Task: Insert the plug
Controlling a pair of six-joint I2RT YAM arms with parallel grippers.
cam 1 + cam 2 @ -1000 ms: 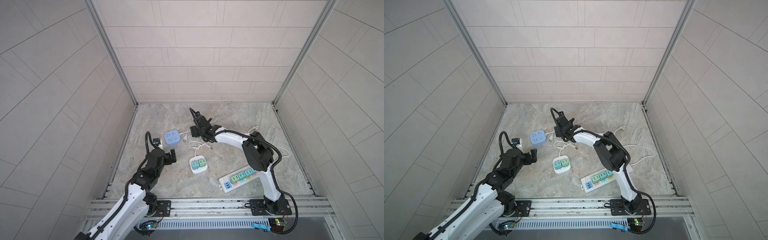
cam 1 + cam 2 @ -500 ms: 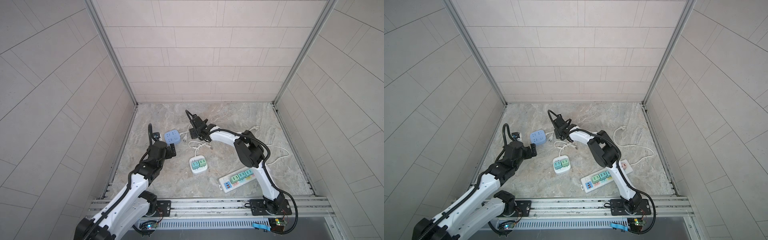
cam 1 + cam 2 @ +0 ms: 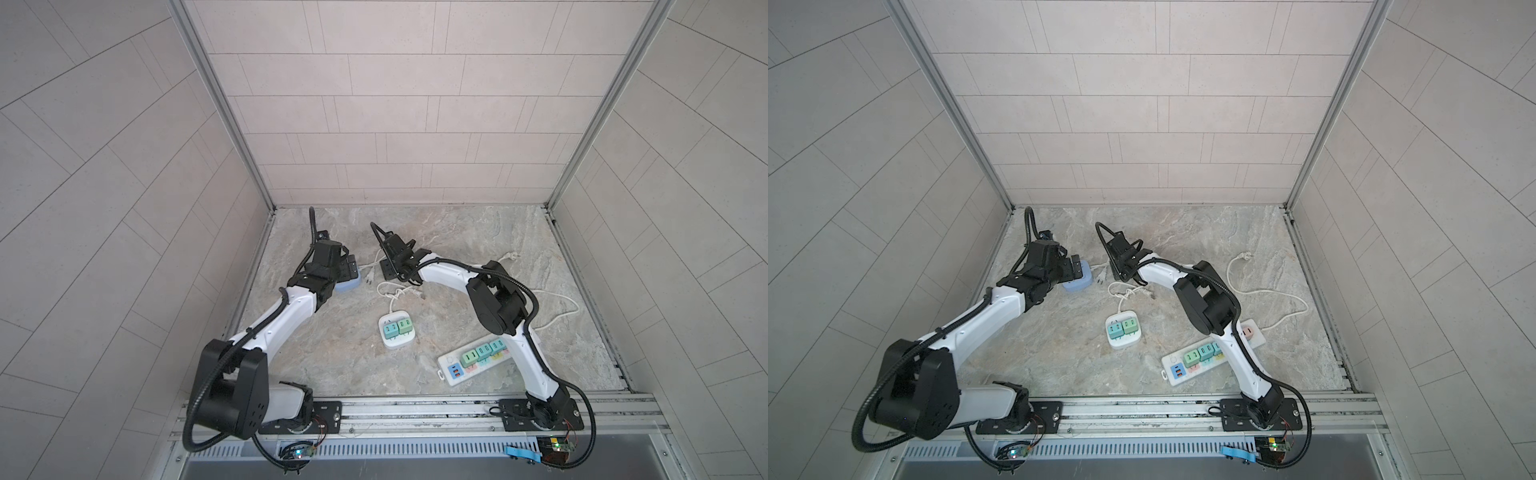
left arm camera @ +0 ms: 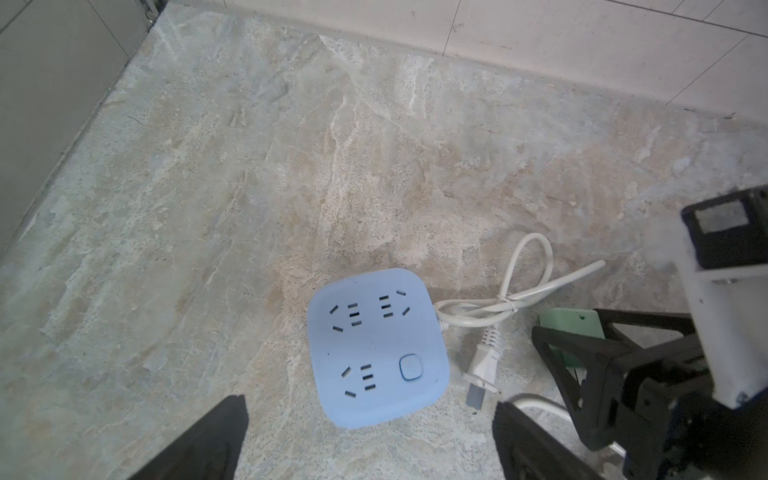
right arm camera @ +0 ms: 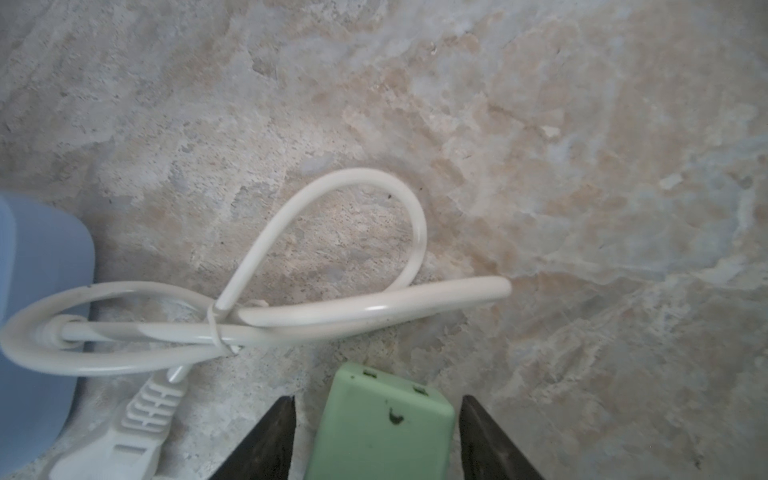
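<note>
A light green plug (image 5: 382, 424) lies on the stone floor between my right gripper's (image 5: 376, 399) fingers, with a gap showing on each side, so the jaws are open around it. It also shows in the left wrist view as a green plug (image 4: 571, 328) under the right gripper. In both top views the plug is hidden under the right gripper (image 3: 395, 270) (image 3: 1121, 268). The blue socket cube (image 4: 376, 345) (image 3: 347, 284) (image 3: 1077, 284) sits just left of it. My left gripper (image 4: 370, 402) (image 3: 349, 266) hovers wide open over the cube.
The cube's white cord (image 5: 332, 316) and its white wall plug (image 4: 484, 370) lie between cube and green plug. A white socket block with two green adapters (image 3: 397, 330) and a long power strip (image 3: 473, 359) lie nearer the front. The tiled walls stand close on the left.
My left arm has reached forward until its gripper is over the blue cube. The right gripper has shifted slightly left and its jaws have narrowed around the green plug.
</note>
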